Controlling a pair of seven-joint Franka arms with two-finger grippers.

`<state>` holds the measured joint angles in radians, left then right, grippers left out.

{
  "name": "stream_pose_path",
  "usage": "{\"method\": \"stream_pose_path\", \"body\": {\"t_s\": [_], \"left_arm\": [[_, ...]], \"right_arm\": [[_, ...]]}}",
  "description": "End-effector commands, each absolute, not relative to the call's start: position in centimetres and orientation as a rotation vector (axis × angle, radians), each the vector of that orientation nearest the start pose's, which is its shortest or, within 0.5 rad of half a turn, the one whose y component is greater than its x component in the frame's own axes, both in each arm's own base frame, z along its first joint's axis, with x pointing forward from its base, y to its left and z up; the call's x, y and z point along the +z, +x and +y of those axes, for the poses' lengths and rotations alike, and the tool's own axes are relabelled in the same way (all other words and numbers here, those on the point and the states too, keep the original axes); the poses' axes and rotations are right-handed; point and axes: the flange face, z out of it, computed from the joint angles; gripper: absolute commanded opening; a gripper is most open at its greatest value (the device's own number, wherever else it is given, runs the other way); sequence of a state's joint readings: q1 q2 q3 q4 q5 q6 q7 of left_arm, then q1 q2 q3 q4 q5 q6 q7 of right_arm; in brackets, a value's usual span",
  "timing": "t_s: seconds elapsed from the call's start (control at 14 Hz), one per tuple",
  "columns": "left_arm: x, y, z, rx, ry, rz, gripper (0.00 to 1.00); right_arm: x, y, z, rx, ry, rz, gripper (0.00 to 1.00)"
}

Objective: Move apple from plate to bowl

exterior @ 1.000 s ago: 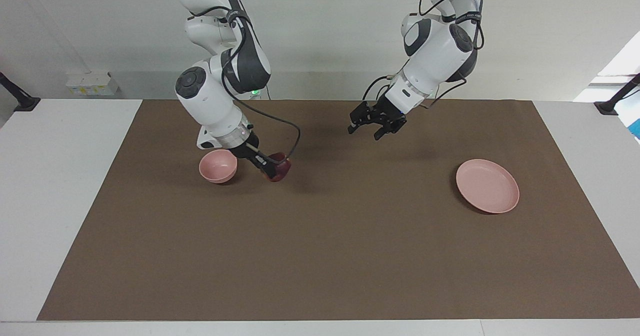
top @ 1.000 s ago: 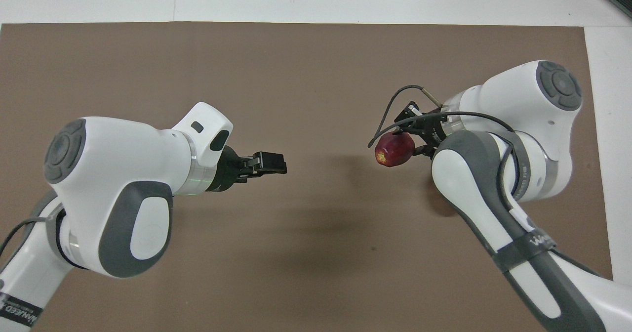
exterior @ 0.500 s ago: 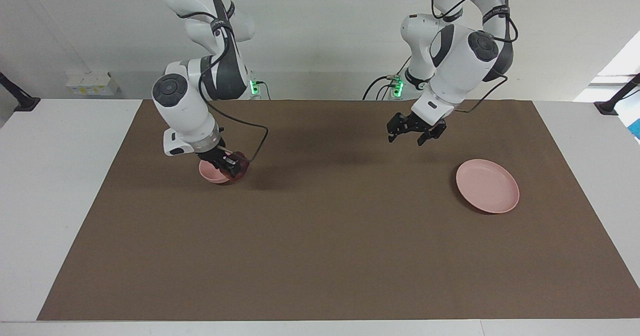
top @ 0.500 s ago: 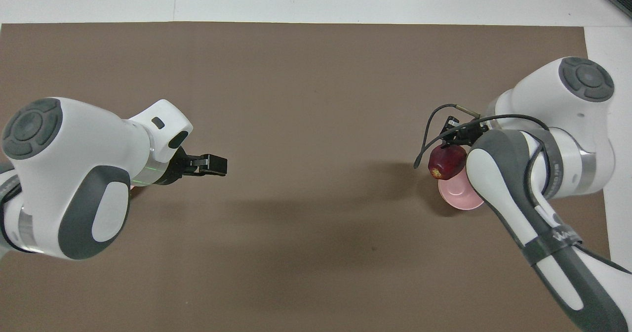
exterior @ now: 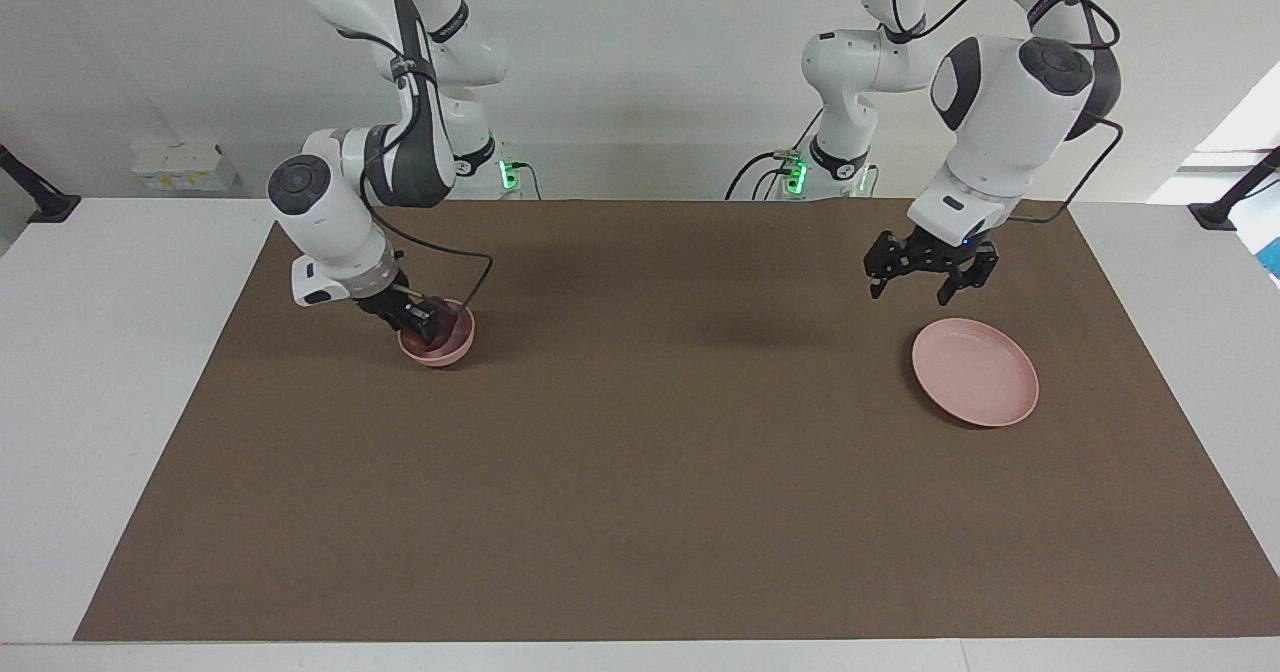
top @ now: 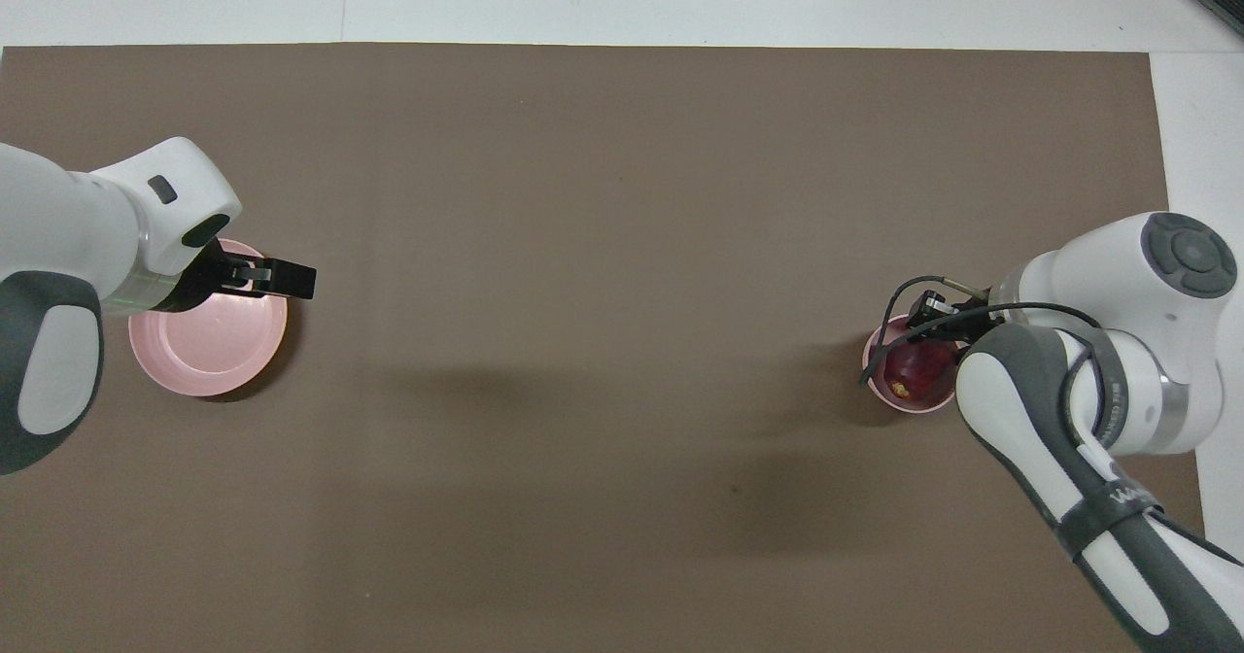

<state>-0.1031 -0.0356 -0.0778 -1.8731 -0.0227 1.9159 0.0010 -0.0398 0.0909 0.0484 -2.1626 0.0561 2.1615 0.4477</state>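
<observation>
The dark-red apple (exterior: 441,311) sits low inside the small deep pink bowl (exterior: 440,353) toward the right arm's end of the table. My right gripper (exterior: 426,323) reaches into the bowl and is shut on the apple. In the overhead view the apple (top: 914,369) shows inside the bowl (top: 904,403) under the right gripper (top: 925,334). The flat pink plate (exterior: 975,374) lies bare toward the left arm's end. My left gripper (exterior: 910,292) hangs open and empty above the plate's edge nearest the table's middle; overhead the left gripper (top: 292,281) is over the plate's (top: 209,357) rim.
A brown mat (exterior: 660,472) covers most of the white table (exterior: 110,372). A small white box (exterior: 180,167) sits at the table's robot-side edge, and black clamp stands (exterior: 40,197) are at both ends.
My right gripper carried the apple sideways over the bowl and lowered it in. My left gripper swung away from the table's middle to above the plate.
</observation>
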Motion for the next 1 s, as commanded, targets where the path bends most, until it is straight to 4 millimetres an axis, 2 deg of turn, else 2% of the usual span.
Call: {"method": "stream_pose_path", "body": {"t_s": [0.0, 0.14, 0.29, 0.43, 0.5, 0.57, 0.71, 0.93], "left_arm": [[56.5, 55.9, -9.4, -0.137, -3.067, 0.316, 1.00], [59.1, 56.1, -7.4, -0.168, -3.066, 0.285, 1.00], [61.8, 56.3, -4.3, -0.188, -3.074, 0.239, 1.00], [64.4, 55.7, -2.8, -0.154, -3.074, 0.286, 1.00], [65.1, 55.3, -2.1, -0.127, -3.072, 0.304, 1.00], [65.3, 55.0, -0.6, -0.081, -3.079, 0.277, 1.00], [65.4, 54.6, 0.8, -0.056, -3.116, 0.253, 1.00], [65.6, 54.3, 2.9, -0.028, -3.122, 0.273, 1.00]], "right_arm": [[36.8, 54.7, 1.1, 0.078, -3.043, 0.659, 1.00], [39.7, 55.9, 1.2, 0.037, -3.072, 0.491, 1.00], [43.3, 57.5, 0.7, -0.029, -3.101, 0.284, 1.00], [46.1, 58.5, 0.3, -0.090, -3.154, 0.052, 1.00], [47.5, 58.8, 0.1, -0.098, -3.169, -0.008, 1.00], [49.2, 59.0, -0.1, -0.093, -3.172, -0.019, 1.00], [53.0, 59.0, -0.2, -0.069, -3.175, -0.011, 1.00], [58.2, 57.5, -0.3, 0.002, -3.162, 0.045, 1.00]]}}
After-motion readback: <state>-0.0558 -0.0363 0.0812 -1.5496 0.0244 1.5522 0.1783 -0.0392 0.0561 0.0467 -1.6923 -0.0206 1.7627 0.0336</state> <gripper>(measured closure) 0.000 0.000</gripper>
